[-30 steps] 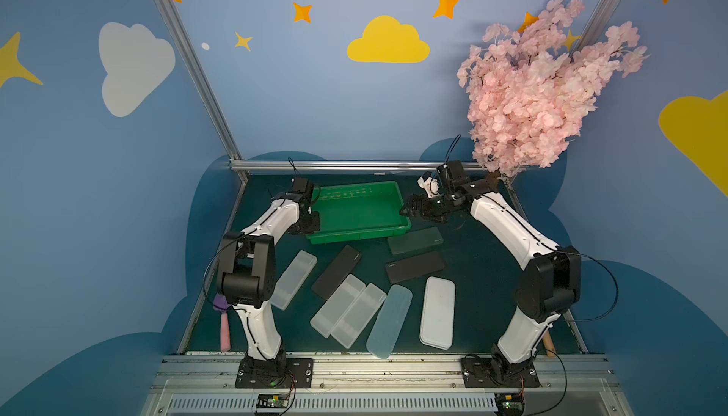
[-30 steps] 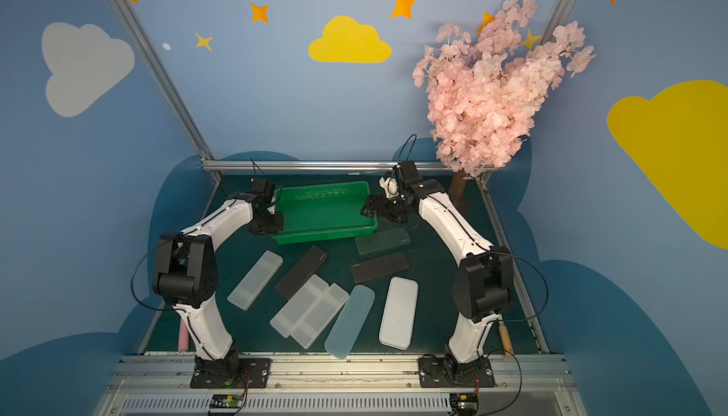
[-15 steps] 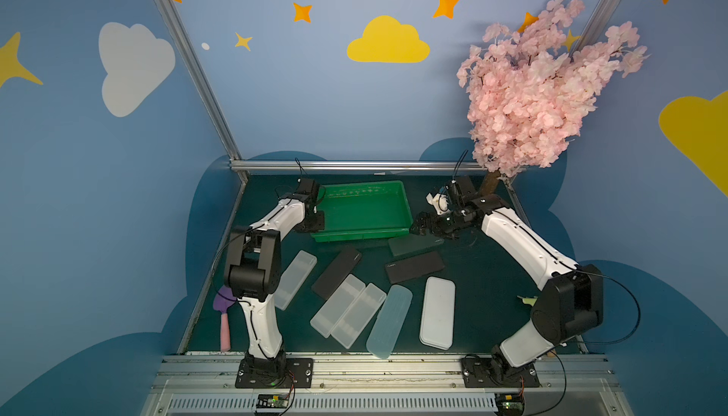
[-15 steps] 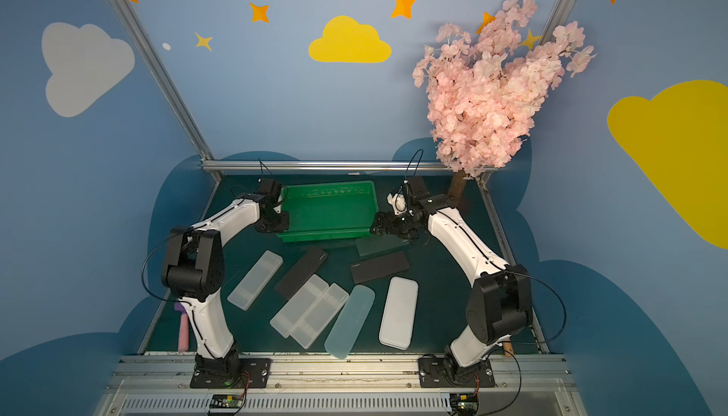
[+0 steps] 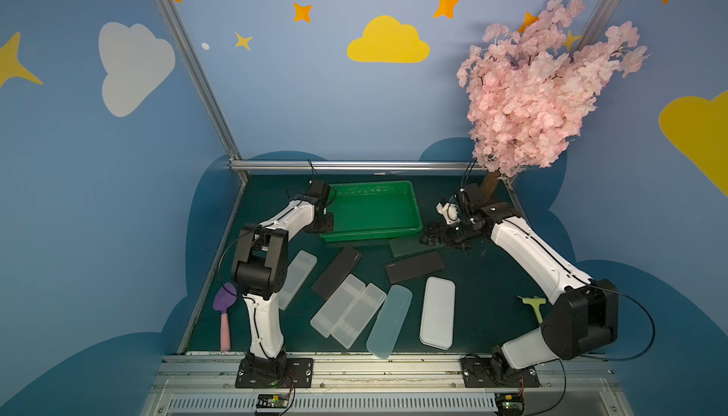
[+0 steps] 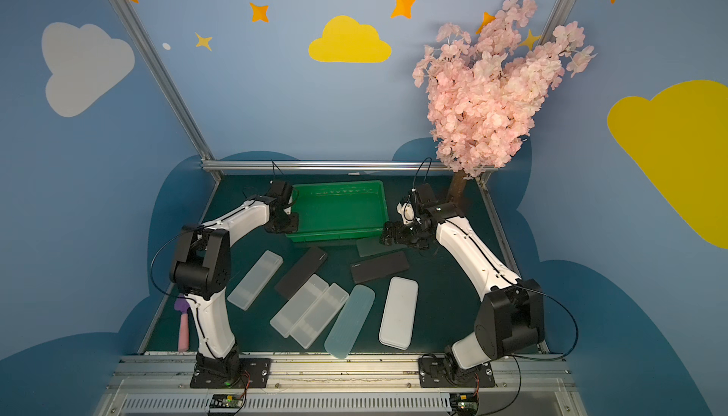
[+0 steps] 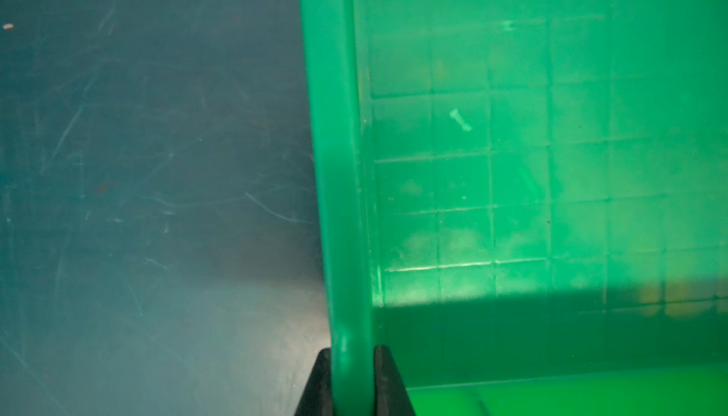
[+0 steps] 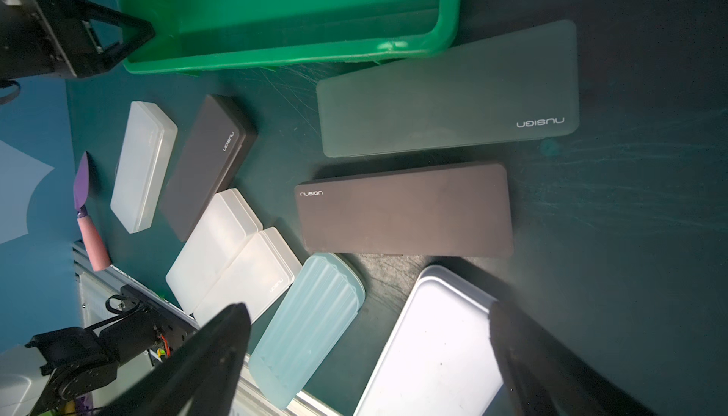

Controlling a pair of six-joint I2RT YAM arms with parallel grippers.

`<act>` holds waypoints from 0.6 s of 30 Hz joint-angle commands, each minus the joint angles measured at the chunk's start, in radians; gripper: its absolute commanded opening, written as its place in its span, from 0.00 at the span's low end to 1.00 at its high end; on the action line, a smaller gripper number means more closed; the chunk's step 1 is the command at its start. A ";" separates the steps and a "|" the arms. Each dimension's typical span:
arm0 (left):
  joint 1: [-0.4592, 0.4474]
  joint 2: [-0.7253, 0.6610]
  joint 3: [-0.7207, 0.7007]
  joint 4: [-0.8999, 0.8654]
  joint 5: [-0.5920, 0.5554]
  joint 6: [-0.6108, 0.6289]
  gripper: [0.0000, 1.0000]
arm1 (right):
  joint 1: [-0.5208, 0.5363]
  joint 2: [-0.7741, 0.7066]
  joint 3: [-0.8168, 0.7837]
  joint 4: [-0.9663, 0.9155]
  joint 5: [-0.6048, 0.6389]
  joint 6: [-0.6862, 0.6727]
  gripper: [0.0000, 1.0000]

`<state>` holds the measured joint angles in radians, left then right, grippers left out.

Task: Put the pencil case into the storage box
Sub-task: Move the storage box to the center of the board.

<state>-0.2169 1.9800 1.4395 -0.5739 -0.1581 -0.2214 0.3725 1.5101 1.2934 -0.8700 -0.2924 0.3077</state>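
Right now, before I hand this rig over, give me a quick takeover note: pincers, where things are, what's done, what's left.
The left pincer is shut on the side rim of the storage box.
The right pincer is open and empty, above the mat near the smoky translucent pencil case by the box's front.
Done: nothing; no case is in the box.
Left: grasp a case and set it in the box.
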 commanded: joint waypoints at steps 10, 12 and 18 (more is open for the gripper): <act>-0.019 -0.121 -0.062 -0.058 -0.041 0.057 0.49 | 0.029 -0.020 -0.128 -0.187 0.095 0.209 0.99; -0.018 -0.143 -0.058 -0.059 -0.053 0.052 0.56 | 0.043 -0.038 -0.158 -0.202 0.111 0.251 0.99; -0.021 -0.222 -0.041 -0.074 -0.114 0.023 0.69 | 0.082 -0.097 -0.248 -0.213 0.115 0.361 0.99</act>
<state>-0.2359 1.8038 1.3777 -0.6155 -0.2245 -0.1833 0.4408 1.4563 1.0664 -1.0397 -0.1970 0.5858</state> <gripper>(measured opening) 0.684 0.986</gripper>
